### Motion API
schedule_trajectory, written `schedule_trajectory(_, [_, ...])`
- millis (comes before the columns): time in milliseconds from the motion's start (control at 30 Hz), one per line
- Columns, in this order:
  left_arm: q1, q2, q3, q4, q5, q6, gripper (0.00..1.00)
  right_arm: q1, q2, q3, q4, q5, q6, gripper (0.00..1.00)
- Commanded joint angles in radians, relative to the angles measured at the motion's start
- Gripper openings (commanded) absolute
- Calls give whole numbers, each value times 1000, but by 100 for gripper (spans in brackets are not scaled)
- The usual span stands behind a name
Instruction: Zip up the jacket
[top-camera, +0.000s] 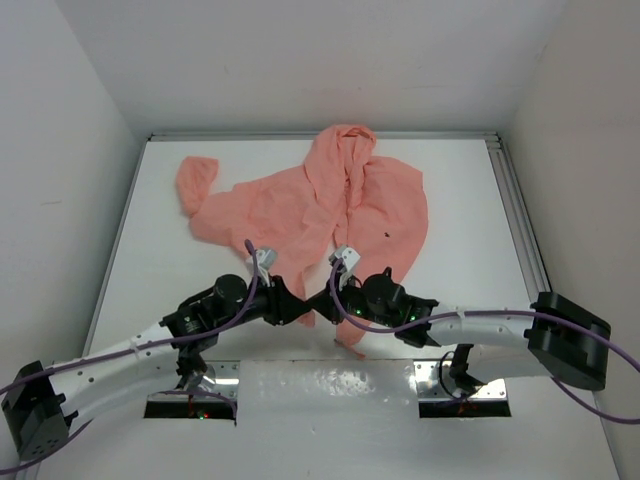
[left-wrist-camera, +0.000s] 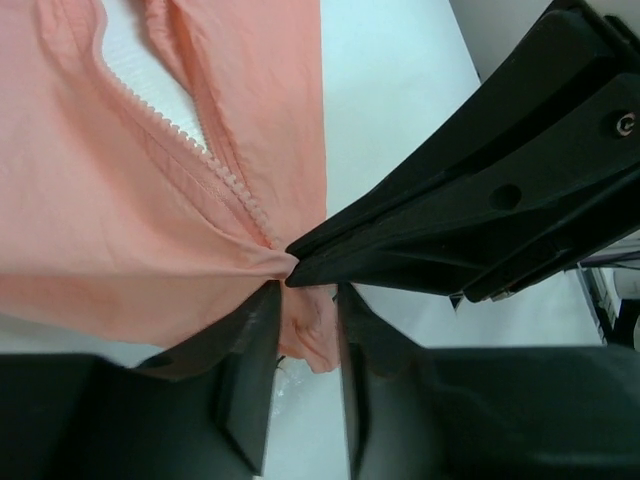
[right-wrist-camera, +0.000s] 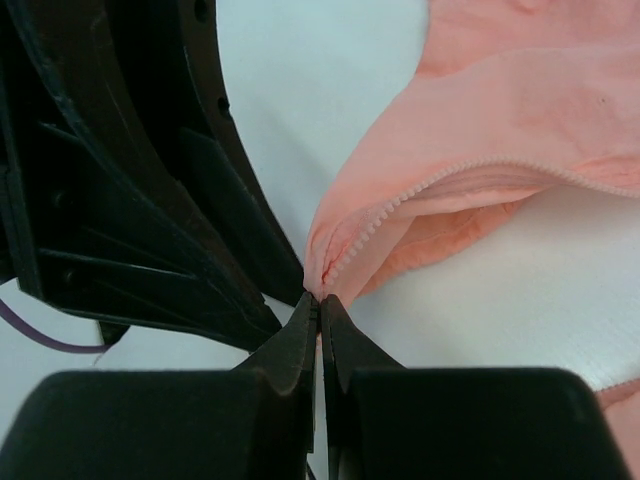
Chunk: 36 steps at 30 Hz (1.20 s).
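**Salmon hem pinched, zip not yet run**

Salmon-pink jacket (top-camera: 320, 205) lay spread on the white table (top-camera: 470, 200), toward 12 o'clock in the top view. Hood (top-camera: 345, 145) sat at 12, one sleeve (top-camera: 197, 180) out at 10, hem end at 6 nearest the arms. Zipper (left-wrist-camera: 190, 145) was open, teeth splayed w/ table showing between the panels.

Risks, as I judged them: thin cloth could bunch, or slip from a tip-only pinch, if pulled hard. W/ both tools crowded on one hem corner, fingers could knock together or grab cloth instead of the slider, which I couldn't spot.

Right gripper (right-wrist-camera: 320, 305), reaching in from 4 o'clock, was fully shut, nipping the zip's bottom end at its very tips. Left gripper (left-wrist-camera: 308, 300), from 8, had jaws part-open astride the hem corner just beside that pinch. Cloth filled the gap, but I couldn't tell if it was actually clamped.
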<state>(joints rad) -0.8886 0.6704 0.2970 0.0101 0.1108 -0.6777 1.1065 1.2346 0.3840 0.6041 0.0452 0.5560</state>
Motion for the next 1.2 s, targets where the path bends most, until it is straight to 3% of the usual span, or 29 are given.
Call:
schedule_trajectory(0, [5, 21, -10, 80, 47, 17, 24, -10, -23, 44, 11, -39, -7, 0])
schedule_trajectory(567, [5, 95, -7, 83, 98, 32, 30, -30, -37, 53, 11, -30, -16, 0])
schedule_trajectory(900, [7, 106, -18, 145, 95, 27, 1, -30, -29, 58, 3, -39, -15, 0])
schedule_trajectory(1167, [7, 92, -25, 162, 37, 24, 0, -31, -32, 104, -81, -12, -21, 0])
